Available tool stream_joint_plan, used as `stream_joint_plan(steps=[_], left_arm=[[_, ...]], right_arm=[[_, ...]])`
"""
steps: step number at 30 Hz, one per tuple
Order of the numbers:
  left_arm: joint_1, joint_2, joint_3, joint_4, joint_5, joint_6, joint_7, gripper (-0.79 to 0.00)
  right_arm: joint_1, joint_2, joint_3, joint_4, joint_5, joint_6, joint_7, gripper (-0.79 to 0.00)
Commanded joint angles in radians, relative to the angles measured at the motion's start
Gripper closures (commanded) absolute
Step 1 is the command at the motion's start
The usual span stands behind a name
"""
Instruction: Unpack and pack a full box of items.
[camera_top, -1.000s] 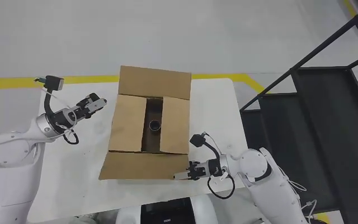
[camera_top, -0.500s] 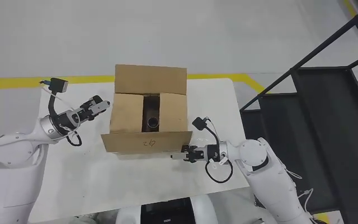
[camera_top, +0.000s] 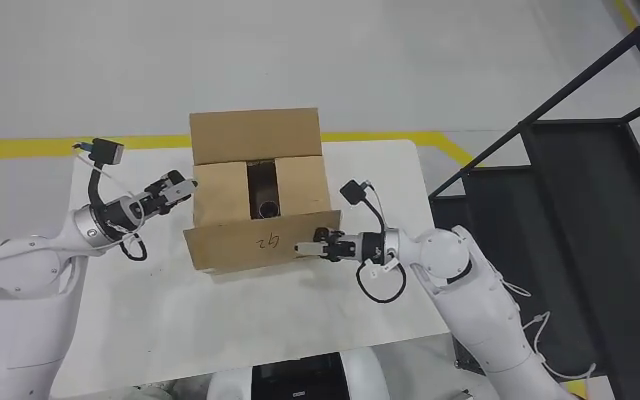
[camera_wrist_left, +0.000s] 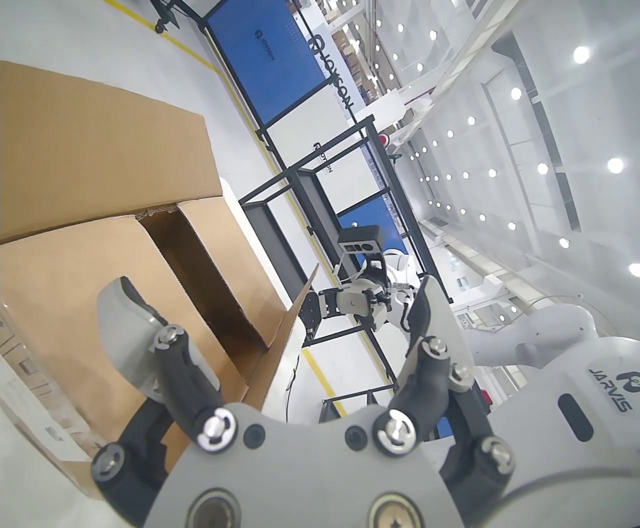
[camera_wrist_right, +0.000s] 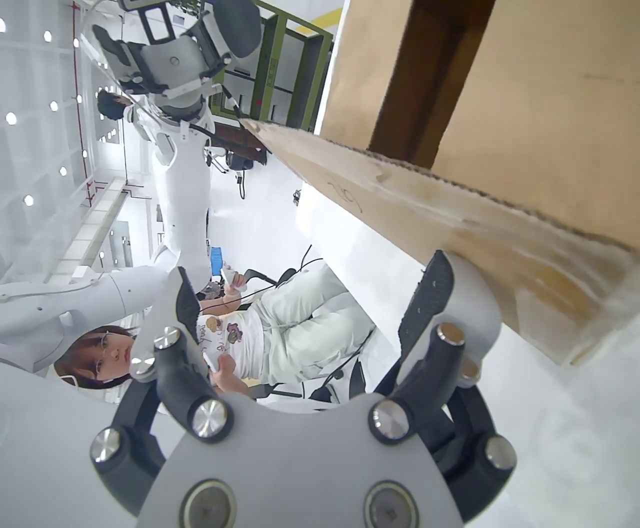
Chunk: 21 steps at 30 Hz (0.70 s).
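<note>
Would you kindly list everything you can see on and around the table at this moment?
brown cardboard box: one, brown, on the table's far half, inner flaps folded in with a gap between them
dark round item: one visible, dark, inside the box, seen through the gap
white table: one, white, under the box
yellow floor line: one, yellow, on the floor beyond the table
black metal shelf rack: one, black, beside the table
left gripper: one, grey and black, beside the box's side, jaws open
right gripper: one, grey and black, at the box's near flap, jaws open

An industrial hall: high ceiling lights (camera_wrist_left: 581, 54), yellow floor line (camera_top: 30, 148), steel racks (camera_top: 585, 185).
</note>
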Motion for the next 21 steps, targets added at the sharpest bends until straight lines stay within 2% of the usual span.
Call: stream_joint_plan(steps=[1,10,16,21], left_arm=[[-0.001,0.001,0.001,0.0,-0.002,-0.001,0.001,-0.785],[0.0,0.004,-0.009,-0.032,-0.026,-0.02,0.012,-0.785],[0.003,0.002,0.072,-0.014,-0.039,-0.011,-0.077,-0.785],[-0.013,-0.007,0.117,0.05,-0.057,-0.067,-0.024,-0.785]], right_arm=[[0.004,0.001,0.001,0.0,-0.017,-0.001,-0.025,-0.785],[0.088,-0.007,-0.073,0.118,-0.125,0.042,-0.131,-0.785],[0.123,-0.014,-0.119,0.179,-0.135,0.06,-0.155,-0.785],[0.133,-0.014,-0.13,0.182,-0.138,0.059,-0.155,-0.785]])
